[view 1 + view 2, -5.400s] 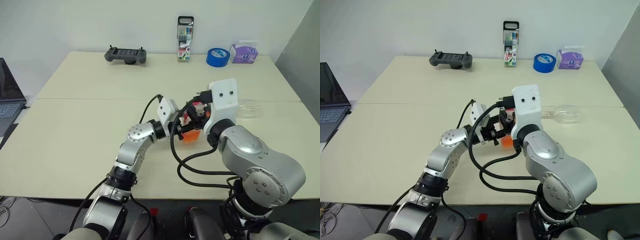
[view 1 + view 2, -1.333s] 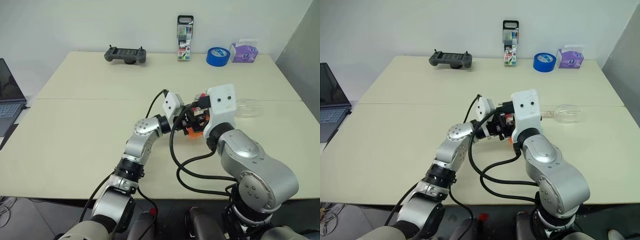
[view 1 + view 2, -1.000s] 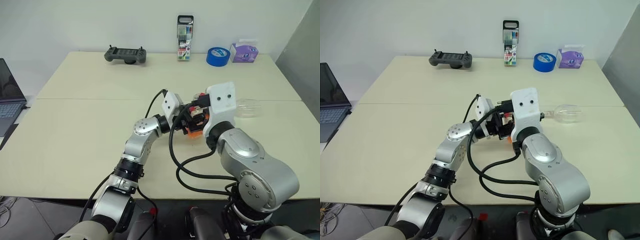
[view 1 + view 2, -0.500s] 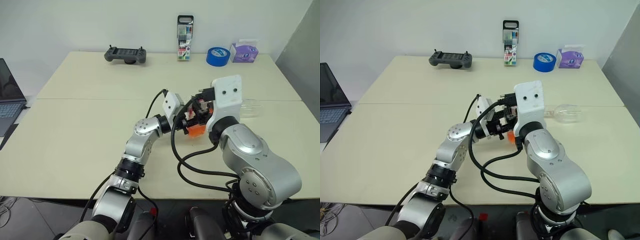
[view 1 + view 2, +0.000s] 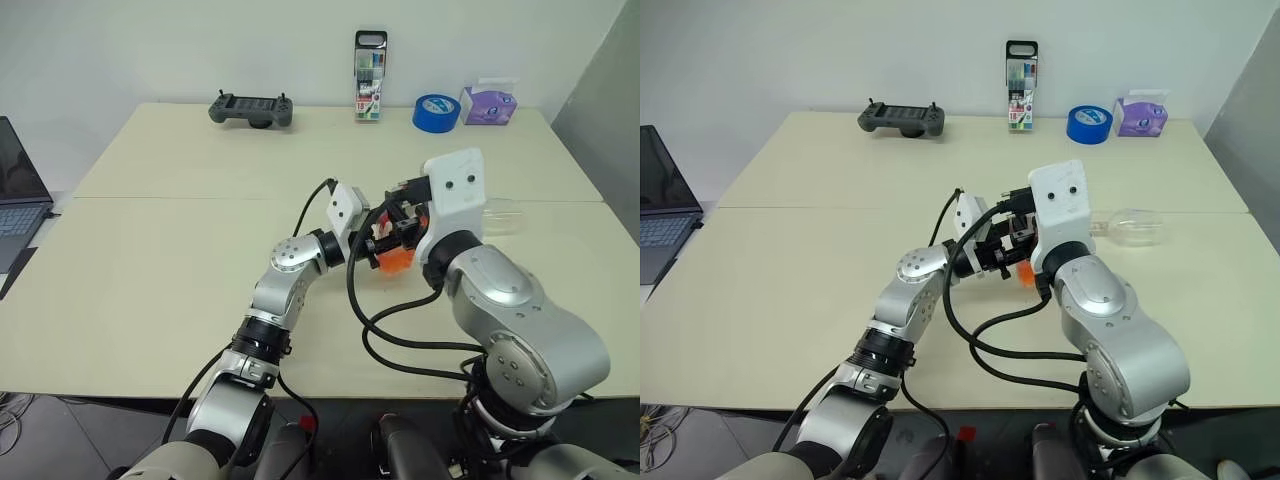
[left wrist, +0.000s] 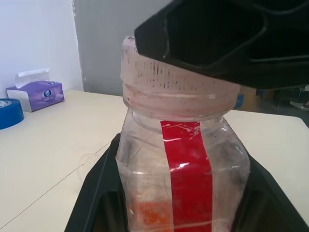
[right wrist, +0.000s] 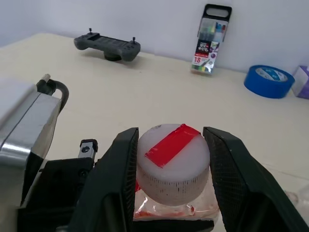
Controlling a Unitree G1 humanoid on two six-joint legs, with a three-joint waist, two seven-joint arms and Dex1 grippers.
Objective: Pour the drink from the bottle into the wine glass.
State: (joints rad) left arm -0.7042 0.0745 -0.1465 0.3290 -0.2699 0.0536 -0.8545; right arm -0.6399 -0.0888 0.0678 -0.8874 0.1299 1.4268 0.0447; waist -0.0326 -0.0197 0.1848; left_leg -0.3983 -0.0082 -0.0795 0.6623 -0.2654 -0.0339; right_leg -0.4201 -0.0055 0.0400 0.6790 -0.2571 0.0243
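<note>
Upright capped bottle [image 6: 183, 169] holds little orange drink [image 6: 152, 215]; wine glass [image 5: 1130, 227] lies sideways.

The right tool [image 7: 173, 159] covers the bottle [image 6: 183, 174] mouth; the wine glass [image 5: 1132, 227] is half hidden behind the arm.

Clear glossy plastic is seen in the bottle [image 6: 183, 169], matt white plastic in its cap [image 7: 174, 162], and smooth matt cream in the surface [image 5: 180, 270].
</note>
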